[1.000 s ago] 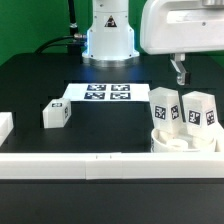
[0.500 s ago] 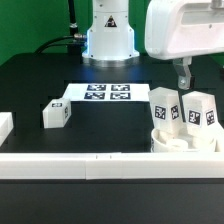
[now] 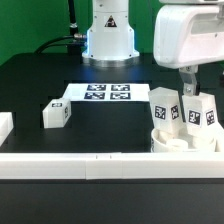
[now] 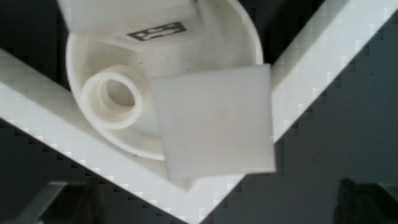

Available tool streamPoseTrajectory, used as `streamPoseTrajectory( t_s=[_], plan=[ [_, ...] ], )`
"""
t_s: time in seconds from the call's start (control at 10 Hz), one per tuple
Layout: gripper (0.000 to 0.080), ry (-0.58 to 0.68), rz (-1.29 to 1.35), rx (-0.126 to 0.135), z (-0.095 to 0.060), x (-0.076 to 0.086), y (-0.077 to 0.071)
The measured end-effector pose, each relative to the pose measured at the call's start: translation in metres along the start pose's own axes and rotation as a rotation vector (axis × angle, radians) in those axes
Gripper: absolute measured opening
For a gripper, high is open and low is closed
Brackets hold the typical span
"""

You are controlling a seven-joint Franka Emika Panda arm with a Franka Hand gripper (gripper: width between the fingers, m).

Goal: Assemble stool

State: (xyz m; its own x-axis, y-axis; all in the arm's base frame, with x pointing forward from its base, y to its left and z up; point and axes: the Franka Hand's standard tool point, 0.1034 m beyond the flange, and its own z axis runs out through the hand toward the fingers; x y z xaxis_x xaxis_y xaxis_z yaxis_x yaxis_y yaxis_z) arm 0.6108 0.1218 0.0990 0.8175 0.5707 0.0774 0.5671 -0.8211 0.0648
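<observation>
The round white seat (image 3: 180, 142) lies in the corner of the white rails at the exterior view's lower right. Two white tagged leg blocks stand upright in it, one (image 3: 164, 108) at the left and one (image 3: 201, 110) at the right. A third leg block (image 3: 57, 113) lies loose on the table at the left. My gripper (image 3: 189, 83) hangs just above and behind the right leg, touching nothing. In the wrist view the seat (image 4: 93, 58) shows an open socket (image 4: 111, 95) beside a leg block (image 4: 214, 120). My dark fingers (image 4: 50, 200) stand wide apart, with nothing between them.
The marker board (image 3: 105, 93) lies at the middle back, in front of the robot base (image 3: 108, 35). A long white rail (image 3: 80, 164) runs along the front and a short rail piece (image 3: 5, 126) sits at the left edge.
My gripper has turned and moved slightly down. The parts have not moved.
</observation>
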Motion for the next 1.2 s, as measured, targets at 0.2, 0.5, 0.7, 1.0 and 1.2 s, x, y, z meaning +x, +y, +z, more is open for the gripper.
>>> streamPoseTrajectory(
  t_s=[0.2,0.5,0.7,1.0,1.2],
  plan=[
    [0.0649,0.012,0.003,-0.009,0.0059,-0.0023,-0.0033],
    [0.0649,0.012,0.010,-0.013,0.0124,-0.0048,-0.0033],
    [0.0527,0.011,0.014,-0.014,0.0125,-0.0056,-0.0015],
    [0.0330,0.014,0.018,-0.016,0.0123,-0.0054,-0.0005],
    [0.0330,0.014,0.054,-0.016,0.0123,-0.0055,-0.0002]
  ],
)
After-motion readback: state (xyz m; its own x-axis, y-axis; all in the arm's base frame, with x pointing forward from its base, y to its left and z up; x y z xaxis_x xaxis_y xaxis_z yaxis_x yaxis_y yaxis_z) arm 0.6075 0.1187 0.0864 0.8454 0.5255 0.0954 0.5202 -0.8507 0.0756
